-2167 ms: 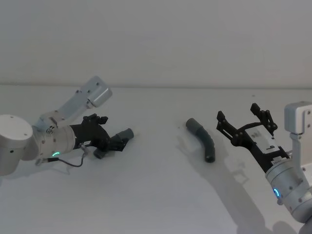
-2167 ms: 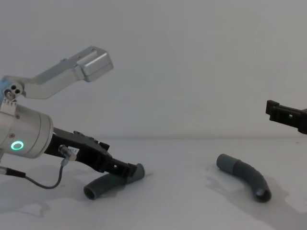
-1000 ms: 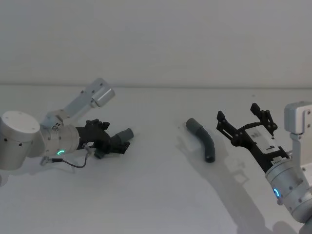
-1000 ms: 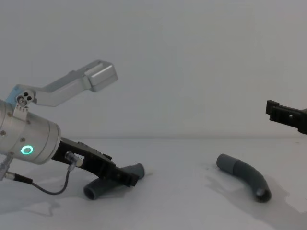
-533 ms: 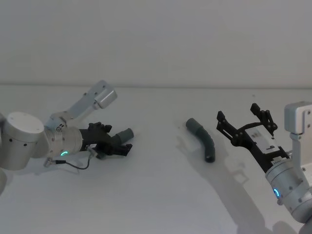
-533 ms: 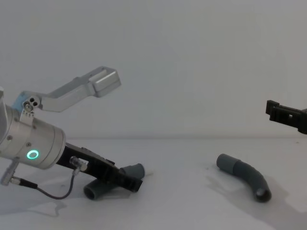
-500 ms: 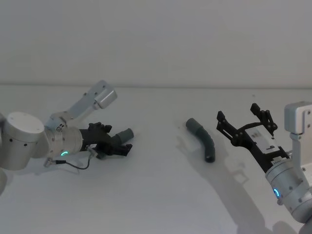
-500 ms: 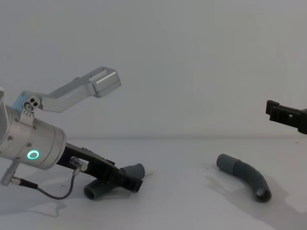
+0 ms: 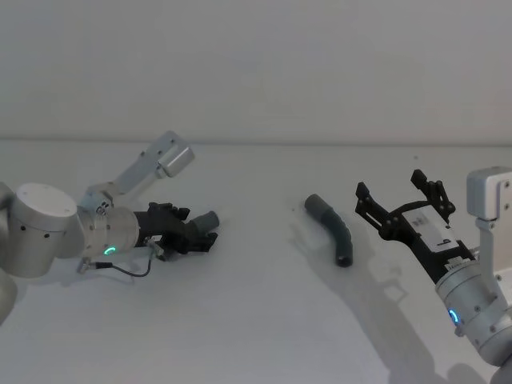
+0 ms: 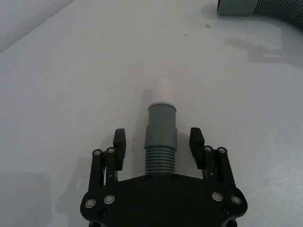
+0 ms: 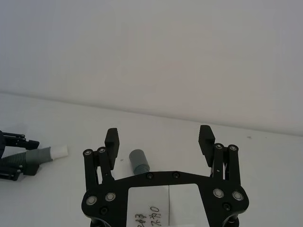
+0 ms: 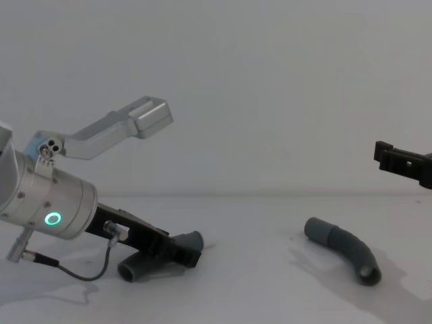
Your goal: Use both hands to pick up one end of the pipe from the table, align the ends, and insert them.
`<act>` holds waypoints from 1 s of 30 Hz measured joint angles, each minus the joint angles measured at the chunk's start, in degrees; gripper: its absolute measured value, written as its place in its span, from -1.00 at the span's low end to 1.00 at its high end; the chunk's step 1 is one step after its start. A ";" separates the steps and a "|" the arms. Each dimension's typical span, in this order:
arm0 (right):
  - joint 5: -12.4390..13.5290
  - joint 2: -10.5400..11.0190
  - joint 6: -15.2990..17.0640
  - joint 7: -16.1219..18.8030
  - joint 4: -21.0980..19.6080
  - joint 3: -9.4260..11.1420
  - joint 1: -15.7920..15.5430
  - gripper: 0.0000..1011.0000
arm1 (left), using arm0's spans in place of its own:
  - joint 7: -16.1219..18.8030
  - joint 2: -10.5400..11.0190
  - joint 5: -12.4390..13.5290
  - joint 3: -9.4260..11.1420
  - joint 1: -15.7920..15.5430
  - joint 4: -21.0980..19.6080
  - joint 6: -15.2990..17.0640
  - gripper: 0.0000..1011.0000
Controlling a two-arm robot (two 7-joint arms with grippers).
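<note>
Right gripper (image 11: 159, 134) hung wide open and empty over the table's (image 9: 256, 320) near right side. Farther out on the left, the left gripper (image 10: 157, 140) lay low, jaws parted astride the white-tipped pipe piece (image 10: 161, 124), with gaps on both sides. The other pipe piece (image 9: 332, 228) lay well apart, rightward.

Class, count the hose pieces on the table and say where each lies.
2. The white-tipped piece lies inside the open left gripper, on the table's left; the plain-cuffed piece lies free right of centre, before the open right gripper.

White table (image 9: 240, 320) w/ left hose pc (image 9: 208, 218) & right hose pc (image 9: 336, 232)
</note>
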 joint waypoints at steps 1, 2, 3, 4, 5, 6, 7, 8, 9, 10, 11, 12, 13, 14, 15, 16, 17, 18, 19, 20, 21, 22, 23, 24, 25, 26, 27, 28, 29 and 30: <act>0.00 0.00 0.00 0.00 0.00 0.00 0.00 0.98 | 0.03 -0.06 -0.01 0.00 -0.04 0.09 0.00 0.58; 0.00 0.00 0.00 0.00 0.00 0.00 0.00 0.98 | 0.04 -0.08 -0.02 0.00 -0.06 0.12 -0.01 0.54; 0.00 0.00 0.00 0.00 0.00 0.00 0.00 0.98 | 0.05 -0.10 -0.02 0.00 -0.06 0.16 -0.01 0.47; 0.00 0.00 0.00 0.00 0.00 0.00 0.00 0.98 | 0.06 -0.12 -0.03 0.00 -0.08 0.20 -0.01 0.44; 0.00 0.00 0.00 0.00 0.00 0.00 0.00 0.98 | 0.08 -0.15 -0.05 0.00 -0.10 0.27 -0.01 0.36; 0.00 0.00 0.00 0.00 0.00 0.00 0.00 0.98 | 0.09 -0.17 -0.05 0.00 -0.11 0.29 -0.01 0.29; 0.00 0.00 0.00 0.00 0.00 0.00 0.00 0.98 | 0.09 -0.19 -0.05 0.00 -0.12 0.32 -0.01 0.29; 0.00 0.00 0.00 0.00 0.00 0.00 0.00 0.98 | 0.11 -0.21 -0.05 0.00 -0.14 0.38 -0.02 0.18; 0.00 0.00 0.00 0.00 0.00 0.00 0.00 0.98 | 0.12 -0.22 -0.06 0.00 -0.14 0.41 -0.02 0.14; 0.00 0.00 0.00 0.00 0.00 0.00 0.00 0.98 | 0.14 -0.24 -0.06 0.01 -0.15 0.45 -0.03 0.10; 0.00 0.00 0.00 0.00 0.00 0.00 0.00 0.98 | 0.14 -0.25 -0.06 0.00 -0.16 0.47 -0.04 0.03; 0.00 0.00 0.00 0.00 0.00 0.00 0.00 0.98 | 0.15 -0.26 -0.06 0.00 -0.16 0.48 -0.04 0.02; 0.00 0.00 0.00 0.00 0.00 0.00 0.00 0.98 | 0.16 -0.28 -0.06 0.00 -0.16 0.50 -0.04 -0.02; 0.00 0.00 0.00 0.00 0.00 0.00 0.00 0.98 | 0.17 -0.28 -0.06 0.00 -0.17 0.53 -0.04 -0.12; 0.00 0.00 0.00 0.00 0.00 0.00 0.00 0.98 | 0.17 -0.29 -0.06 0.01 -0.18 0.54 -0.04 -0.12; 0.00 0.00 0.00 0.00 0.00 0.00 0.00 0.98 | 0.18 -0.30 -0.06 0.00 -0.18 0.56 -0.04 -0.18; 0.00 0.00 0.00 0.00 0.00 0.00 0.00 0.98 | 0.20 -0.30 -0.05 0.00 -0.19 0.58 -0.04 -0.27; 0.00 0.00 0.00 0.00 0.00 0.00 0.00 0.98 | 0.20 -0.30 -0.05 0.00 -0.19 0.58 -0.04 -0.27; 0.00 0.00 0.00 0.00 0.00 0.00 0.00 0.98 | 0.21 -0.31 -0.05 0.00 -0.20 0.60 -0.04 -0.28; 0.00 0.00 0.00 0.00 0.00 0.00 0.00 0.98 | 0.22 -0.31 -0.05 0.00 -0.20 0.61 -0.04 -0.29; 0.00 0.00 0.00 0.00 0.00 0.00 0.00 0.98 | 0.23 -0.32 -0.05 0.00 -0.21 0.63 -0.04 -0.29; 0.00 0.00 0.00 0.00 0.00 0.00 0.00 0.98 | 0.24 -0.32 -0.05 0.00 -0.22 0.64 -0.04 -0.29; 0.00 0.00 0.00 0.00 0.00 0.00 0.00 0.98 | 0.25 -0.32 -0.05 0.00 -0.22 0.65 -0.04 -0.29; 0.00 0.00 0.00 0.00 0.00 0.00 0.00 0.98 | 0.25 -0.33 -0.04 0.00 -0.23 0.67 -0.04 -0.29; 0.00 0.00 0.00 0.00 0.00 0.00 0.00 0.98 | 0.25 -0.33 -0.04 0.00 -0.23 0.67 -0.04 -0.29; 0.00 0.00 0.00 0.00 0.00 0.00 0.00 0.98 | 0.25 -0.33 -0.04 0.00 -0.23 0.67 -0.04 -0.29; 0.00 0.00 0.00 0.01 0.00 0.00 0.00 0.98 | 0.25 -0.33 -0.04 0.00 -0.24 0.68 -0.04 -0.29; 0.00 0.00 0.01 0.04 0.00 0.00 0.01 0.98 | 0.25 -0.34 -0.04 0.00 -0.24 0.68 -0.04 -0.29; 0.00 0.00 0.02 0.10 0.00 0.00 0.03 0.98 | 0.26 -0.35 -0.04 0.00 -0.24 0.69 -0.04 -0.29; 0.00 0.01 0.03 0.16 0.00 0.00 0.07 0.98 | 0.26 -0.35 -0.04 0.00 -0.24 0.70 -0.04 -0.29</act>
